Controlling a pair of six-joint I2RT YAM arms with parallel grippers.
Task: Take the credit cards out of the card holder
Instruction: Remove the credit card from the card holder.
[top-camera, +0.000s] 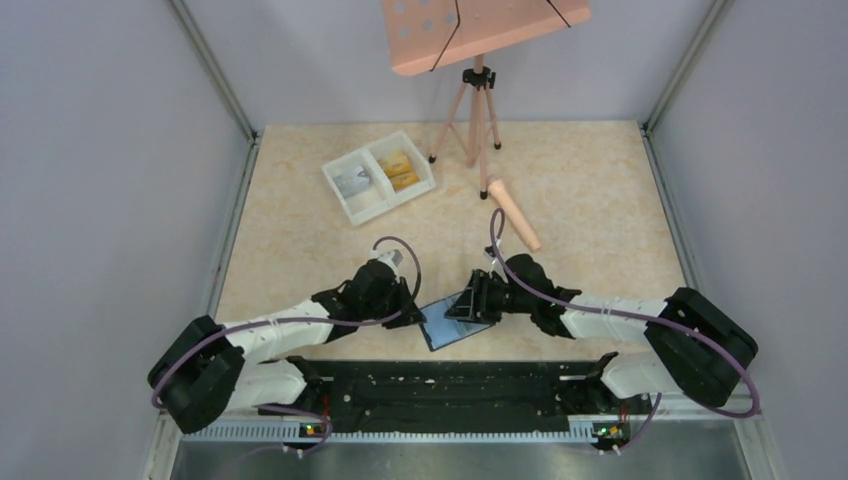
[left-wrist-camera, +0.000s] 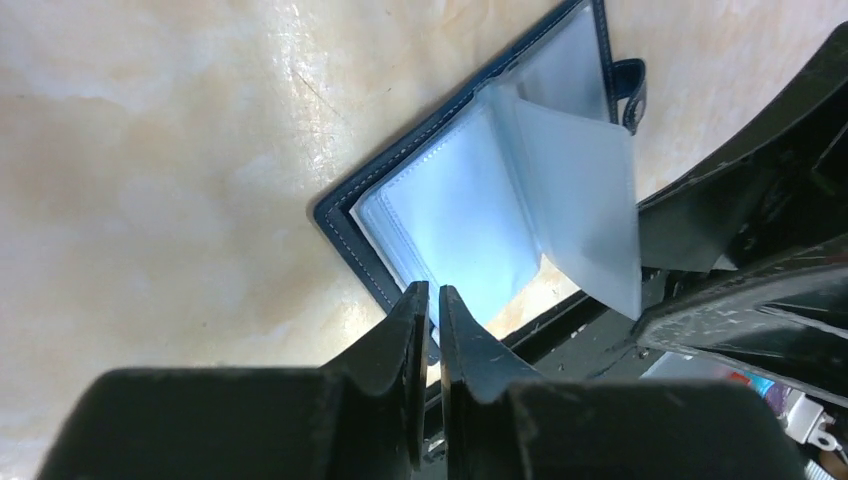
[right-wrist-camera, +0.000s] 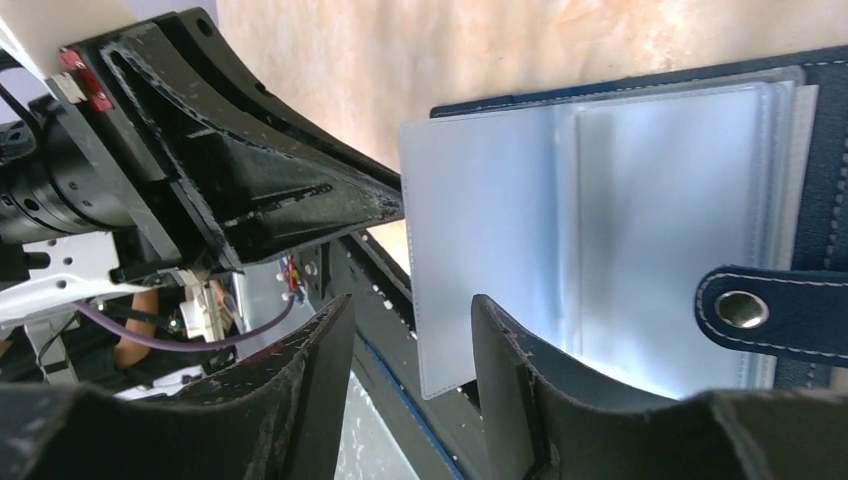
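The blue card holder (top-camera: 452, 328) lies open on the table near the front edge, between both grippers. Its pale clear sleeves (left-wrist-camera: 470, 215) look empty, and one sleeve (right-wrist-camera: 480, 230) stands raised. My left gripper (top-camera: 414, 309) is shut, with its tips (left-wrist-camera: 435, 292) at the holder's near corner. My right gripper (top-camera: 468, 302) is open (right-wrist-camera: 412, 305), and the raised sleeve's free corner hangs between its fingers without being touched. The credit cards lie in the white tray, grey-silver cards (top-camera: 352, 181) in the left compartment and yellow-orange cards (top-camera: 400, 170) in the right. The holder's snap tab (right-wrist-camera: 760, 310) is at the right.
The white two-compartment tray (top-camera: 372, 205) stands at the back left. A pink tripod stand (top-camera: 475, 110) is at the back centre, and a pink cylinder (top-camera: 515, 215) lies beside it. A black rail (top-camera: 450, 385) runs along the front edge right in front of the holder.
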